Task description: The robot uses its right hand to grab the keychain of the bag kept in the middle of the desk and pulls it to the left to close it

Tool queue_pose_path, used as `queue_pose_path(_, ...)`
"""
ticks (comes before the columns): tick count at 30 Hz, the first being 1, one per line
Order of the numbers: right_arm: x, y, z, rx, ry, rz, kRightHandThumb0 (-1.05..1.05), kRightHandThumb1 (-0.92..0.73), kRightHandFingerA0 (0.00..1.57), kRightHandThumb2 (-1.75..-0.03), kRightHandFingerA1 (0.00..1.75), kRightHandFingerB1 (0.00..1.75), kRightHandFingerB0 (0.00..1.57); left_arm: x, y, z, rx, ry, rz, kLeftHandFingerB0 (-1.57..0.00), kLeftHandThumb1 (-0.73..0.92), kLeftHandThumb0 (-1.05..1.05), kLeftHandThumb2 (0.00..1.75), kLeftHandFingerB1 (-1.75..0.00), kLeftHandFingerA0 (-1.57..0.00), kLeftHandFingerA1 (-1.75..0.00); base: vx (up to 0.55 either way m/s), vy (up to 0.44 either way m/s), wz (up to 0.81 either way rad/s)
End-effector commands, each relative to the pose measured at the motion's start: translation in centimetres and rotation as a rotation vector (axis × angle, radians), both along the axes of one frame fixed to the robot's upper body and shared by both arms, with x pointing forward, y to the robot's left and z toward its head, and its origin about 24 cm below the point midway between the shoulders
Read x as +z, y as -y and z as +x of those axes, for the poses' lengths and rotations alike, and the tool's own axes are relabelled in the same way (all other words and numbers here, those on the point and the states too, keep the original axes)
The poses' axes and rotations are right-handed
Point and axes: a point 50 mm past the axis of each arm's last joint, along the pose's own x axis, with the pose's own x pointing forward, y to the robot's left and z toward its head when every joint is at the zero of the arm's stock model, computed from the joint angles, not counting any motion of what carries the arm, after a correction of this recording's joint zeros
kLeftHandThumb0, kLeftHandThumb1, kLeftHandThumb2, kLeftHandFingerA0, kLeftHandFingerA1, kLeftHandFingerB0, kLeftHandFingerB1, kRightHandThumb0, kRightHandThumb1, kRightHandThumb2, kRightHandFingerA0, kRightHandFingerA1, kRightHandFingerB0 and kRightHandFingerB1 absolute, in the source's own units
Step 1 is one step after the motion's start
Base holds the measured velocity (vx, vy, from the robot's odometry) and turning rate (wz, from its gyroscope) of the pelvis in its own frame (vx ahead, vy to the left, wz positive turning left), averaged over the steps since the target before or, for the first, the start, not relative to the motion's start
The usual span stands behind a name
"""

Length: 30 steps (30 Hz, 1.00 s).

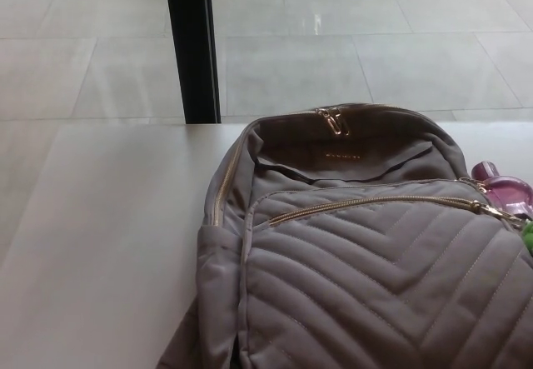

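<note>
A grey-taupe quilted backpack [366, 261] lies flat on the white desk [108, 244], filling the lower right of the head view. A gold zipper [375, 205] runs across its front pocket, and its slider sits at the right end near the bag's edge. A pink and green keychain [506, 194] hangs at that right end, partly cut off by the picture's edge. Two gold zipper pulls [333, 119] rest at the top of the bag. Neither of my hands shows in the picture.
A black vertical post [191, 44] stands behind the desk's far edge, over a pale tiled floor [375, 44]. The desk's left part lies bare beside the bag.
</note>
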Motion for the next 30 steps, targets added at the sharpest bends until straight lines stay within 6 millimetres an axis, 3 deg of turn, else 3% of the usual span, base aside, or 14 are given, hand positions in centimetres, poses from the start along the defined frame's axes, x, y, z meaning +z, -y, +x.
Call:
queue_pose_path(1,1.1,0.0,0.4,-0.016,0.033,-0.042,-0.57,-0.49,0.49,-0.84,0.62,0.46,0.29,0.5,-0.6,0.1,-0.021,0.014,0.013,-0.55,0.51,-0.73,0.7,-0.87,-0.68,-1.04,0.0,0.0,0.0)
queue_pose_path(2,1.1,-0.1,0.4,-0.011,0.039,-0.052,-0.57,-0.48,0.5,-0.84,0.62,0.47,0.3,0.6,-0.6,0.1,-0.025,0.014,0.016,-0.58,0.52,-0.73,0.69,-0.87,-0.69,-1.04,0.0,0.0,0.0)
queue_pose_path(3,1.1,-0.4,0.6,0.002,0.042,-0.061,-0.56,-0.48,0.5,-0.83,0.62,0.47,0.3,0.5,-0.5,0.1,-0.031,0.01,0.018,-0.59,0.37,-0.75,0.96,-0.83,-0.72,-0.95,0.0,0.0,0.0)
queue_pose_path(5,1.1,-0.5,0.6,0.003,0.038,-0.062,-0.57,-0.48,0.51,-0.83,0.62,0.47,0.3,0.5,-0.5,0.2,-0.028,0.011,0.014,-0.58,0.38,-0.74,0.96,-0.82,-0.72,-0.95,0.0,0.0,0.0)
queue_pose_path(6,1.1,-0.8,0.6,0.014,0.035,-0.077,-0.54,-0.61,0.56,-0.59,0.55,0.34,0.37,0.5,-0.5,0.1,-0.018,0.006,0.015,-0.58,0.36,-0.75,0.95,-0.83,-0.73,-0.95,0.0,0.0,0.0)
queue_pose_path(8,1.1,-1.0,0.8,0.031,0.035,-0.072,-0.57,-0.48,0.52,-0.84,0.65,0.47,0.31,0.5,-0.5,0.1,-0.022,0.001,0.016,-0.58,0.37,-0.73,0.95,-0.82,-0.72,-0.94,0.0,0.0,0.0)
queue_pose_path(10,1.1,-1.2,0.9,0.043,0.037,-0.09,-0.58,-0.48,0.52,-0.85,0.66,0.47,0.31,0.5,-0.5,0.1,-0.03,0.003,0.015,-0.58,0.38,-0.75,0.95,-0.82,-0.73,-0.95,0.0,0.0,0.0)
queue_pose_path(13,1.0,-1.6,1.3,0.062,0.005,-0.112,-0.61,-0.5,0.55,-0.85,0.68,0.47,0.29,0.4,-0.4,0.0,-0.034,-0.003,0.014,-0.58,0.39,-0.76,0.96,-0.83,-0.72,-0.95,0.0,0.0,0.0)
queue_pose_path(14,0.5,-1.7,1.6,0.081,-0.142,-0.163,-0.55,-0.63,0.56,-0.59,0.62,0.3,0.26,0.4,-0.4,0.0,-0.029,0.0,0.012,-0.57,0.38,-0.74,0.96,-0.83,-0.75,-0.96,0.0,0.0,0.0)
queue_pose_path(25,-0.1,-1.2,3.3,0.059,-0.325,-0.252,-0.49,-0.63,0.65,-0.59,0.67,0.29,0.19,0.5,-0.5,-0.5,-0.051,-0.019,0.018,-0.57,0.39,-0.79,0.97,-0.83,-0.74,-0.96,0.0,0.0,0.0)
queue_pose_path(26,0.0,-1.3,3.4,0.064,-0.318,-0.26,-0.49,-0.63,0.65,-0.59,0.66,0.29,0.2,0.5,-0.5,-0.5,-0.055,-0.022,0.019,-0.58,0.4,-0.78,0.97,-0.83,-0.72,-0.95,0.0,0.0,0.0)
queue_pose_path(27,0.3,-1.4,3.5,0.067,-0.307,-0.266,-0.5,-0.63,0.65,-0.58,0.68,0.29,0.2,0.5,-0.5,-0.3,-0.059,-0.023,0.023,-0.53,0.54,-0.75,0.69,-0.85,-0.68,-1.0,0.0,0.0,0.0)
queue_pose_path(28,0.5,-1.6,3.6,0.07,-0.301,-0.272,-0.5,-0.63,0.65,-0.59,0.67,0.29,0.21,0.4,-0.4,-0.2,-0.056,-0.02,0.022,-0.57,0.39,-0.78,0.97,-0.83,-0.73,-0.95,0.0,0.0,0.0)
queue_pose_path(30,0.6,-1.9,3.7,0.077,-0.295,-0.272,-0.46,-0.64,0.67,-0.59,0.68,0.3,0.22,0.4,-0.4,-0.3,-0.051,-0.017,0.016,-0.57,0.41,-0.78,0.98,-0.83,-0.71,-0.94,0.0,0.0,0.0)
